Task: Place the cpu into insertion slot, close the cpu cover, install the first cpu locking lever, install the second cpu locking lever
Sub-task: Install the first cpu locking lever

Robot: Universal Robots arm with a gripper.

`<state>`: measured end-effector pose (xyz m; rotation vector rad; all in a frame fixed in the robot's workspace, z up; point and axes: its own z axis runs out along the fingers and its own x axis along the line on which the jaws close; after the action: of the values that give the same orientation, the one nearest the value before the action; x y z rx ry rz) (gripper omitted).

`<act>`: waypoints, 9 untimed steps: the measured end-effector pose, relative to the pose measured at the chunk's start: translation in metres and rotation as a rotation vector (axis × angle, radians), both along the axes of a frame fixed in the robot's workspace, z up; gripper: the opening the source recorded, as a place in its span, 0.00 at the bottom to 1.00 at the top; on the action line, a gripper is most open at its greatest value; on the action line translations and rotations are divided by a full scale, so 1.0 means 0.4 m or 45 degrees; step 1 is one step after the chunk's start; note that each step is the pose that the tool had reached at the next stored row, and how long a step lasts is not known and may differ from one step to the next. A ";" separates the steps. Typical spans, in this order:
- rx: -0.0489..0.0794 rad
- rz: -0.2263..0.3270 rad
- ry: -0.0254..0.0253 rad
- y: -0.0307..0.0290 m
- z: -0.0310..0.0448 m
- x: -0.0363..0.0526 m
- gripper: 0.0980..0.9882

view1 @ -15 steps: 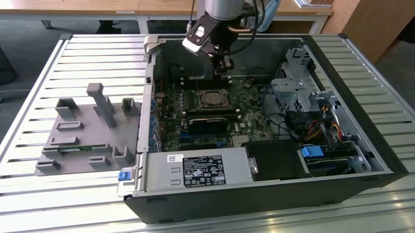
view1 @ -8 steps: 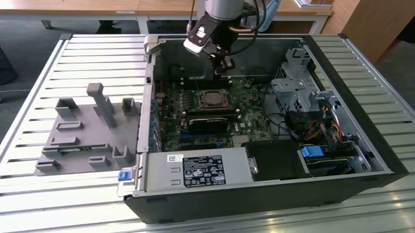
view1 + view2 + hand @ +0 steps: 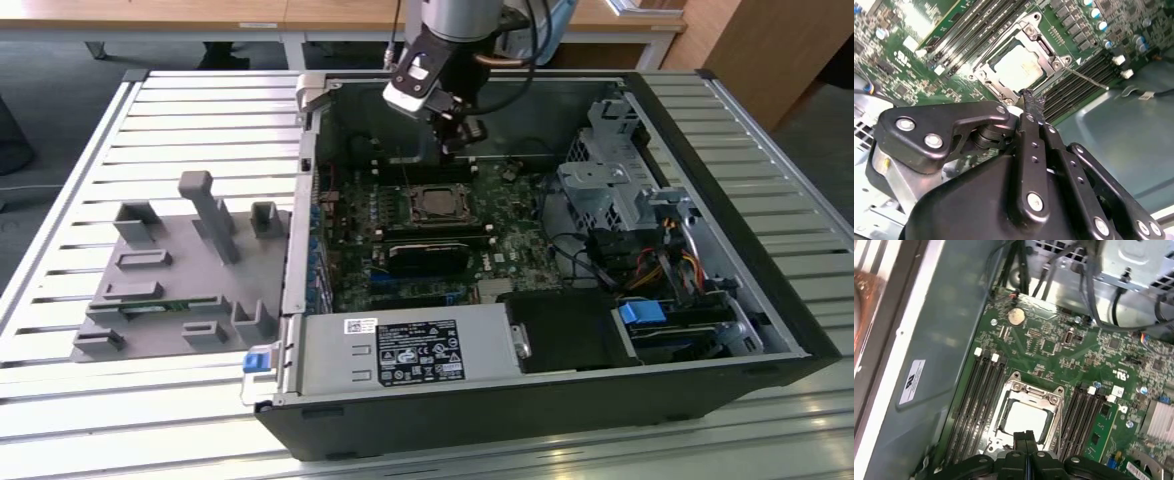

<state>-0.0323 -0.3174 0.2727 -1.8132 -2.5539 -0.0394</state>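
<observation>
Hovering near the cpu cover [image 3: 1031, 392], the claw [image 3: 1026, 435] is pinched together, holding nothing.

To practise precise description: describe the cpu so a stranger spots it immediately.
Inside the open computer case lies a green motherboard. Between its long black memory slots sits the silvery cpu cover; the cpu is the pale, plain square in its window.

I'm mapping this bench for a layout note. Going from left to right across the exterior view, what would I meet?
Grey moulded plastic fixture block → small square pale-metal cpu, seated in its socket → silvery perforated metal drive cage.
</observation>
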 end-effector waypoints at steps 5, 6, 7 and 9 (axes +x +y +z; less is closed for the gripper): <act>0.000 0.117 0.0000 0.000 -0.001 0.000 0.01; 0.000 0.140 0.0000 0.000 -0.001 0.000 0.01; 0.000 0.162 0.0001 0.000 -0.001 0.000 0.01; 0.000 0.208 0.0001 0.000 -0.001 0.000 0.01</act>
<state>-0.0323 -0.3174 0.2722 -1.5976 -2.6917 -0.0380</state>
